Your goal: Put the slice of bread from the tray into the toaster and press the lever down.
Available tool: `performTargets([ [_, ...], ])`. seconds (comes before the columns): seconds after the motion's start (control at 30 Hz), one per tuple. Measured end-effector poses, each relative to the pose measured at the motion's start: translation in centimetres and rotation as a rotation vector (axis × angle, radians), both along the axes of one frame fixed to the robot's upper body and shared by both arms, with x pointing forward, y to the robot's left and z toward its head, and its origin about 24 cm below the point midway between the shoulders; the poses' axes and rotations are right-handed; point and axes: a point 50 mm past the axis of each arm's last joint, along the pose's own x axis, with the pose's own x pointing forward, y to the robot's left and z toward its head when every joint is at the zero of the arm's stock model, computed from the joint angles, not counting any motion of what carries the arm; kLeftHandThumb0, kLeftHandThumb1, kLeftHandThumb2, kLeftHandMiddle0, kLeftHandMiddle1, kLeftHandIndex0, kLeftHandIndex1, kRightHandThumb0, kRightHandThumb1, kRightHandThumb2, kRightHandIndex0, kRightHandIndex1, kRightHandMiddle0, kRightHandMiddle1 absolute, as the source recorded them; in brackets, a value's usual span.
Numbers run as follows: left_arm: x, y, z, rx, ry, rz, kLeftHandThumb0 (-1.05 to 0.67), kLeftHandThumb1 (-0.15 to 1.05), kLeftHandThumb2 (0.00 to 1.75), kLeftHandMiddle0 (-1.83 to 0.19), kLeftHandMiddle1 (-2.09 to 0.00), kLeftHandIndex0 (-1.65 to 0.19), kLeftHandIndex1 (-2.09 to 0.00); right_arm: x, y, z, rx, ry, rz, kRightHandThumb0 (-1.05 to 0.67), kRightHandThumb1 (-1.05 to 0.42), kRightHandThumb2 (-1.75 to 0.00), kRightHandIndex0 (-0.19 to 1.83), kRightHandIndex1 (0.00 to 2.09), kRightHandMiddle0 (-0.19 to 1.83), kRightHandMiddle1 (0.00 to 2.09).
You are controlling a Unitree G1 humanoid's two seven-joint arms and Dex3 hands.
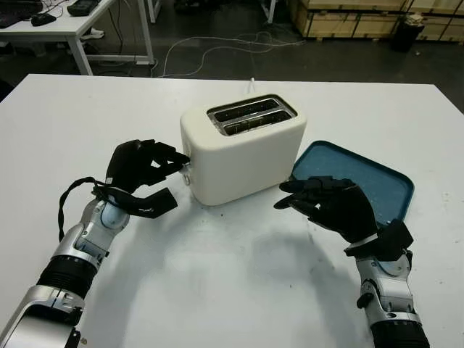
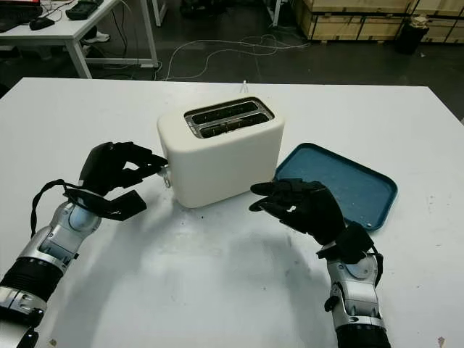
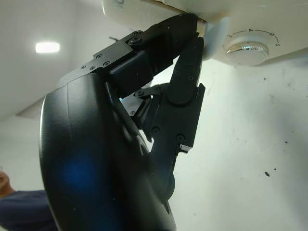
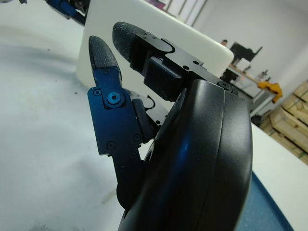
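A cream toaster (image 1: pixel 243 156) stands mid-table with two dark slots (image 1: pixel 251 114) on top; I cannot tell whether a slice is inside. The blue tray (image 1: pixel 384 181) to its right has nothing on it. My left hand (image 1: pixel 172 177) is at the toaster's left end. Its fingertips (image 3: pixel 190 21) touch the lever (image 1: pixel 187 161) beside the round dial (image 3: pixel 246 50), and the thumb hangs apart below. My right hand (image 1: pixel 308 197) hovers open by the toaster's front right corner, over the tray's near edge, holding nothing.
The white table (image 1: pixel 232 283) spreads wide in front of the toaster. A white cable (image 1: pixel 210 51) runs over the floor behind the table. A desk (image 1: pixel 72 29) stands at the far left and wooden pallets (image 1: pixel 362 18) at the far right. Part of a person (image 3: pixel 14 207) is seen past my left hand.
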Motion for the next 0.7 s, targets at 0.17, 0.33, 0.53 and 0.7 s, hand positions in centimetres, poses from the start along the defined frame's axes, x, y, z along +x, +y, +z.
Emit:
performTargets([
  [0.17, 0.9, -0.2, 2.1, 0.152, 0.063, -0.069, -0.21, 0.67, 0.0, -0.95, -1.5, -1.33, -0.08, 0.0, 0.0, -0.1, 0.0, 0.002, -0.001, -0.41, -0.88, 0.0, 0.96, 0.61, 1.13, 0.0],
  [0.33, 2.2, -1.3, 4.3, 0.338, 0.075, -0.144, -0.25, 0.66, 0.0, -0.96, -1.53, -1.38, -0.08, 0.0, 0.0, -0.1, -0.001, 0.002, -0.001, -0.43, -0.89, 0.0, 0.97, 0.61, 1.12, 0.0],
  [0.53, 3.0, -2.0, 4.9, 0.412, 0.077, -0.177, -0.28, 0.65, 0.0, -1.08, -1.19, -1.4, -0.06, 0.0, -0.1, 0.0, -0.002, 0.001, -0.002, -0.42, -0.89, 0.0, 0.97, 0.61, 1.13, 0.0],
  [0.7, 3.5, -2.2, 5.1, 0.455, 0.091, -0.199, -0.29, 0.66, 0.0, -1.08, -1.15, -1.39, -0.04, 0.0, -0.1, 0.0, -0.002, 0.001, -0.003, -0.42, -0.89, 0.0, 0.97, 0.61, 1.13, 0.0],
])
